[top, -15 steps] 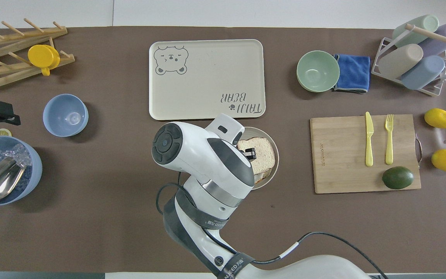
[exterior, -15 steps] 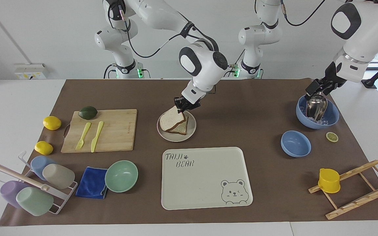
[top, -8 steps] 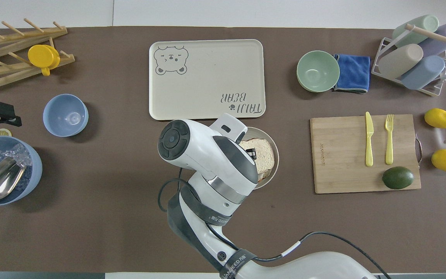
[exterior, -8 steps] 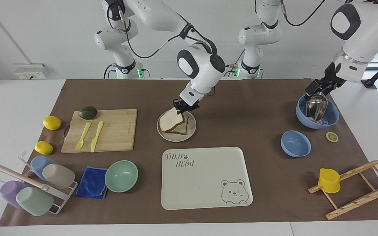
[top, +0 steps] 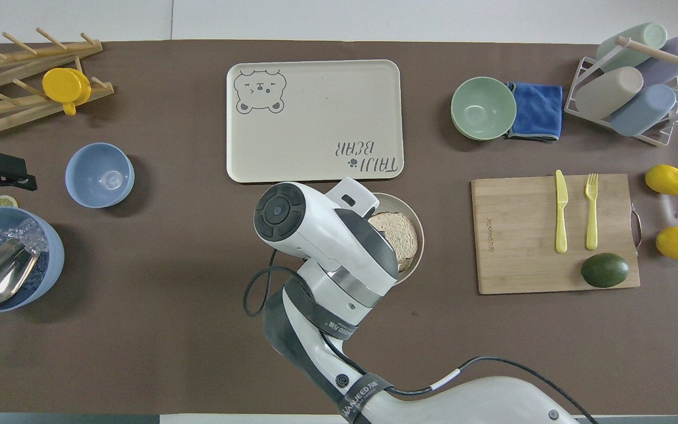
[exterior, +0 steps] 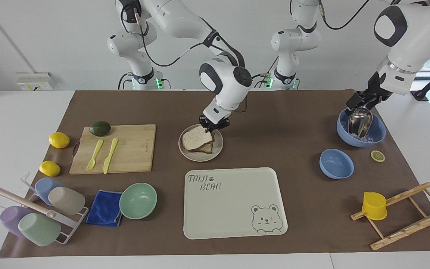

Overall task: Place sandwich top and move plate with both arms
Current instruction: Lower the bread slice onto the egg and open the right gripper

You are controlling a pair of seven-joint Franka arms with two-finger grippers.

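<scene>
The sandwich top (exterior: 197, 137), a square light brown bread slice with a darker crust, lies on a lower bread slice (exterior: 206, 149) on the small round pale plate (exterior: 218, 148); its corner nearest the robots sits slightly raised at the right hand (exterior: 211, 128); the plate stands on the brown tabletop (exterior: 274, 123), nearer to the robots than the rectangular cream bear tray (exterior: 233, 203); right hand low over the plate's robot-side edge, fingertips at the slice's corner; cannot tell whether they pinch it or have let go; in the overhead view the arm's wrist covers that hand and part of the plate (top: 412, 218).

Left hand (exterior: 357, 104) well above the blue bowl of ice (exterior: 377, 135) toward the left arm's end, fingers open, clear of the handle of the metal scoop (exterior: 359, 121) that rests in the ice; that arm waits.

Wooden cutting board (exterior: 133, 149) toward the right arm's end, bearing a yellow-green plastic fork (exterior: 94, 154), matching knife (exterior: 110, 155) and a dark green avocado (exterior: 100, 128).
</scene>
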